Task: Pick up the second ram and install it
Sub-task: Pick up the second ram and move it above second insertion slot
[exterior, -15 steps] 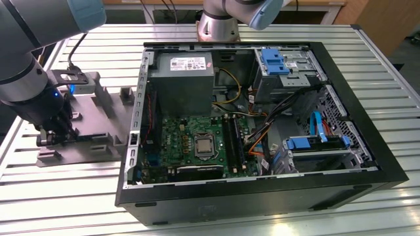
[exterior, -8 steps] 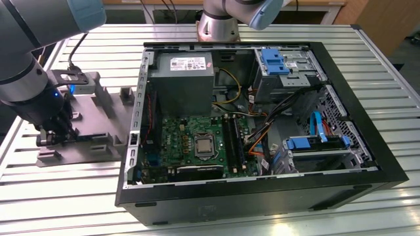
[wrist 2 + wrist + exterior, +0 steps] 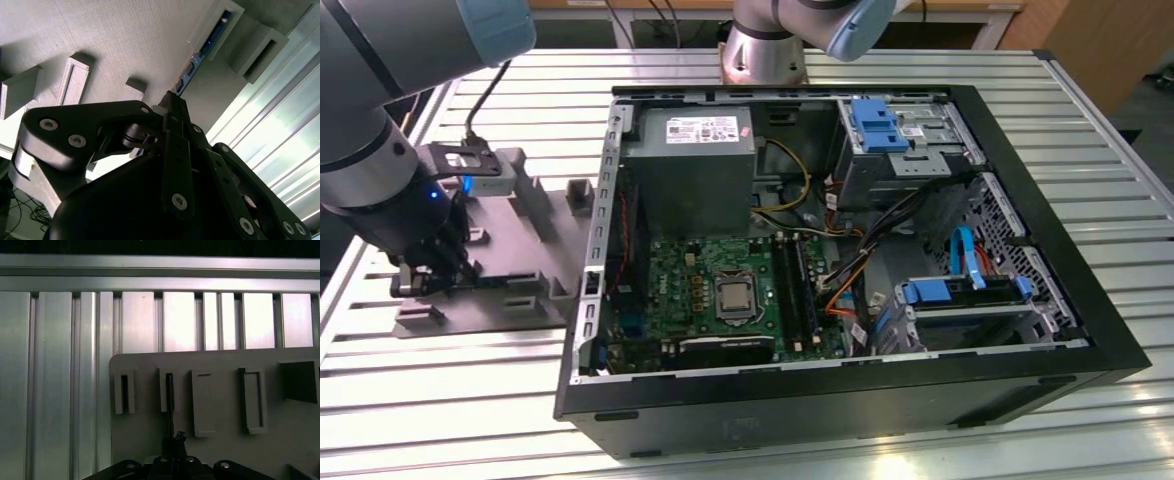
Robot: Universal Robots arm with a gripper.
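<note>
Jaws closed on the second ram (image 3: 200, 52) in its grey holder (image 3: 115, 40), left of the open case (image 3: 1067, 330)
We see the gripper (image 3: 434, 275) low over the holder at the exterior view's left, well apart from the case, both on the slatted surface (image 3: 454, 400). In the second wrist view the ram stands on its long edge, its far end seated in a slot of the holder; we judge the slots keep it upright so its thin faces can be pinched. Its near end runs straight into the gripper's tips, and the jaws look closed on it from both sides. In the first wrist view it shows edge-on as 1 thin dark line from a slot to the jaws. We judge it gripped but not yet lifted out
</note>
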